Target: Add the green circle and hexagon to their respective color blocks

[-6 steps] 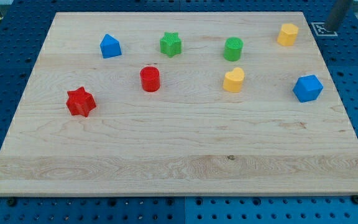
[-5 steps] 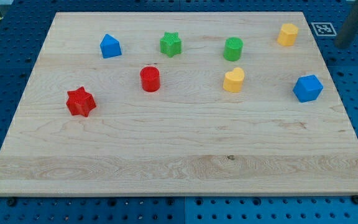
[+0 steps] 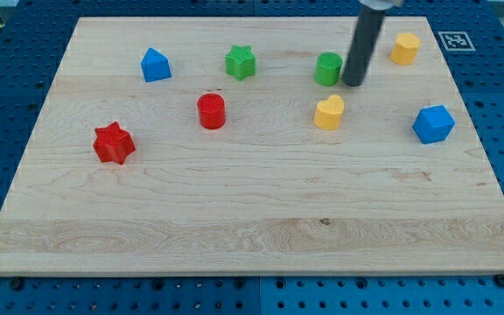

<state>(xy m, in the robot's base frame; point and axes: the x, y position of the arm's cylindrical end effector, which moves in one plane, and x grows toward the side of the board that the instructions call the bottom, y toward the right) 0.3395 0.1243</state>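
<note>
My tip [image 3: 353,84] is standing on the counter [image 3: 252,219] just beside the green circle [image 3: 328,68], on that block's right in the view, apparently touching or nearly touching it; contact cannot be confirmed. The tool is a plain rod with no jaws, so there is nothing to spread or press together, and it is pinching nothing. The green circle is sitting near the view's top, right of centre, with the green star [image 3: 241,62] well apart from it toward the view's left. The yellow heart [image 3: 329,113] is lying just below the green circle, and the yellow hexagon [image 3: 404,47] is resting near the top right corner. The blue cube [image 3: 433,123] is sitting at the view's right, and the blue house-shaped block [image 3: 155,64] is sitting far off at the upper left. The red cylinder [image 3: 211,111] and the red star [image 3: 114,143] are occupying the left half. Judging from this layout, the first step is in hand: the rod is lining up to push the green circle leftward toward the green star. The next move is calling for a straight push toward the view's left, kept centred on the block so that it is not slipping off the rod. The hexagon step is not yet begun.
</note>
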